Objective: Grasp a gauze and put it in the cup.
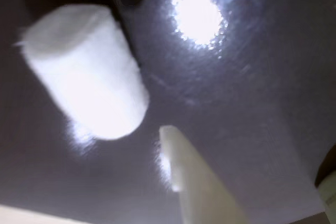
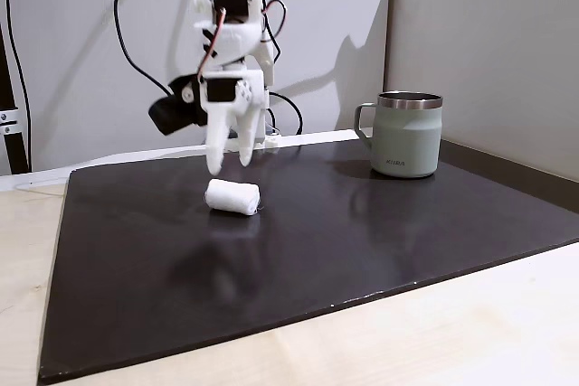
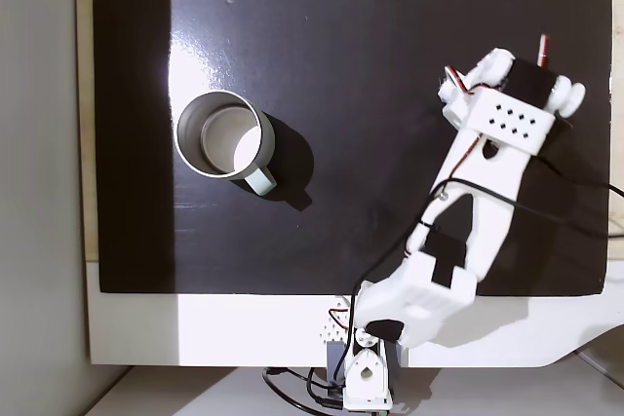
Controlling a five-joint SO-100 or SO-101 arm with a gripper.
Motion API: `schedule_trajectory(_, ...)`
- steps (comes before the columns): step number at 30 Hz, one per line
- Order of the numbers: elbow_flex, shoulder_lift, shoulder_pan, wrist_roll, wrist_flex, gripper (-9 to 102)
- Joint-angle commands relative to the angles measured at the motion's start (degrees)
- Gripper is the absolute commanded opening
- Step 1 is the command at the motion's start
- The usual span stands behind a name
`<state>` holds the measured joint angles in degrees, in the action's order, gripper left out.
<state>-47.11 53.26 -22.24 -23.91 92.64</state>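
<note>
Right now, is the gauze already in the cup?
No: in a fixed view the gauze lies on the dark mat below the open gripper, apart from the cup.

In a fixed view from the side, the gauze [image 2: 232,197] lies on its side on the mat [image 2: 362,232], directly below the gripper [image 2: 230,164], which hangs just above it without touching. The cup [image 2: 406,135] stands upright on the mat, well apart to the right and farther back, handle pointing left. The mat rests on the table [image 2: 452,332].
</note>
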Motion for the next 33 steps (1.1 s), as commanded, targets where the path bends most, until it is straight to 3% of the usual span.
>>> schedule_trajectory(1,5.6,-2.3,-0.3,0.0,0.3,38)
schedule_trajectory(14,15.7,-14.6,-2.0,0.5,2.5,35)
schedule_trajectory(22,32.9,-23.6,-2.9,-1.6,10.4,16)
schedule_trajectory(29,34.6,-22.7,-3.5,-0.4,10.4,2)
schedule_trajectory(33,33.7,-22.2,-3.8,-0.3,10.5,0)
